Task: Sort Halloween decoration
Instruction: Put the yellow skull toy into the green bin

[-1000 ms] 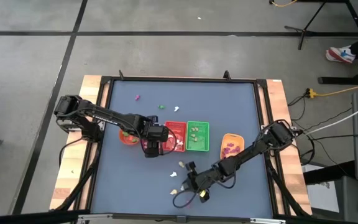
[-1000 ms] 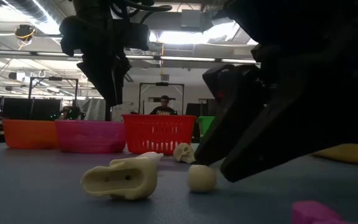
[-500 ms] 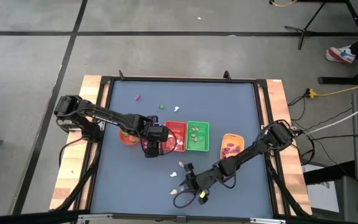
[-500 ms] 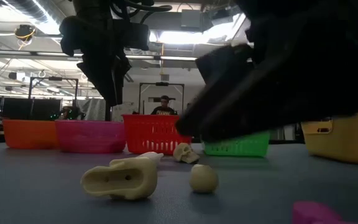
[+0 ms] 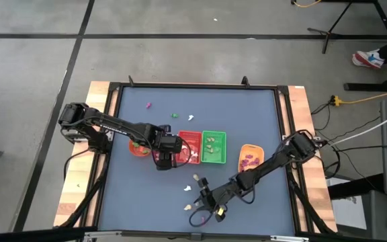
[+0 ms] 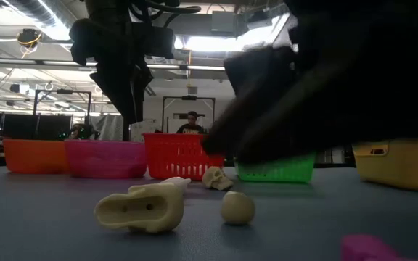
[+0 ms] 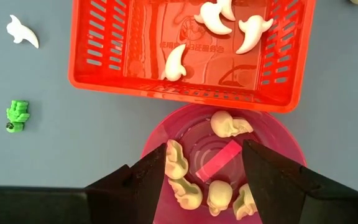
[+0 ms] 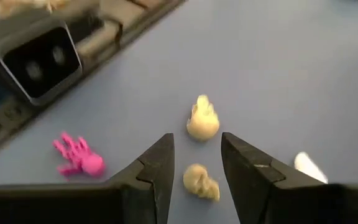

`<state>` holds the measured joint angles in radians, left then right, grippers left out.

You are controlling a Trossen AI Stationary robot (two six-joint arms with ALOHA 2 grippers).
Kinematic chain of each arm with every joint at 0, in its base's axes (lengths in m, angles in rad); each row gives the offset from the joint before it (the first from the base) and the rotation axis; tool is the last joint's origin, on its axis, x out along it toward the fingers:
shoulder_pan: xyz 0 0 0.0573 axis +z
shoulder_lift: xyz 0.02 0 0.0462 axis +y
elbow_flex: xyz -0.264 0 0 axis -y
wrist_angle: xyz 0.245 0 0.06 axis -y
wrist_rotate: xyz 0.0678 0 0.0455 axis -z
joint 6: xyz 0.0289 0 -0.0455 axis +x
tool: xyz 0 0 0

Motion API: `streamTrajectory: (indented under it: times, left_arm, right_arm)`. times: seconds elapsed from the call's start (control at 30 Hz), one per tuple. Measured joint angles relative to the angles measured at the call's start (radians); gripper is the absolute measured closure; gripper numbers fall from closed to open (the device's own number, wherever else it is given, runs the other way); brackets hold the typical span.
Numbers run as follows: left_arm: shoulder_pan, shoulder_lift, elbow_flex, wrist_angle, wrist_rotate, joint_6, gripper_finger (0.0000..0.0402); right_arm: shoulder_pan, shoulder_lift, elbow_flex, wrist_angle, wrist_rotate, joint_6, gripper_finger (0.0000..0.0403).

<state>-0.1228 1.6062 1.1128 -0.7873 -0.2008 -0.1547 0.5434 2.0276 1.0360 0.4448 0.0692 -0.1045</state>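
Observation:
My right gripper (image 8: 196, 142) is open, near the table's near edge (image 5: 203, 196). A cream skull trinket (image 8: 201, 182) lies on the mat between its fingers, untouched. Another cream skull (image 8: 202, 119), a magenta figure (image 8: 79, 157) and a white piece (image 8: 309, 165) lie around it. The low view shows cream trinkets (image 6: 140, 206) (image 6: 238, 206) on the mat below that gripper (image 6: 325, 87). My left gripper (image 7: 204, 155) is open and empty, above the pink bowl (image 7: 272, 134), which holds several cream skulls (image 7: 227, 123) and a pink strip.
A red tray (image 5: 190, 146) with white ghosts (image 7: 253, 32), a green tray (image 5: 213, 146), a yellow-orange tray (image 5: 250, 156) with magenta pieces and an orange bowl (image 5: 138, 148) stand mid-table. Loose magenta (image 5: 148, 105), green (image 5: 175, 115) and white (image 5: 191, 117) trinkets lie farther back. A person sits behind the table.
My right gripper has risen from the mat beside the round cream trinket and shifted slightly toward the near edge. The trinkets have stayed where they were.

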Motion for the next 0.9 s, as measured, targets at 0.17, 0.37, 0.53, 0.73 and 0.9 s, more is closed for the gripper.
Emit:
streamTrajectory:
  times: [0.17,0.37,0.53,0.73,0.9]
  left_arm:
    - [0.000,0.000,0.000,-0.001,0.001,0.000,0.0206]
    - [0.000,0.000,0.000,0.000,0.000,0.000,0.0206]
    - [0.000,0.000,0.000,0.000,0.000,0.000,0.0206]
    - [0.000,0.000,0.000,0.000,0.000,0.000,0.0206]
    - [0.000,0.000,0.000,0.000,0.000,0.000,0.0206]
  right_arm:
    - [0.000,0.035,-0.001,-0.003,0.000,-0.013,0.0269]
    - [0.000,0.054,0.000,0.001,0.021,-0.014,0.0269]
    - [0.000,0.054,0.000,-0.015,0.026,-0.013,0.0269]
    - [0.000,0.054,0.001,-0.023,0.025,-0.013,0.0269]
    - [0.000,0.054,0.001,-0.024,0.025,-0.013,0.0269]
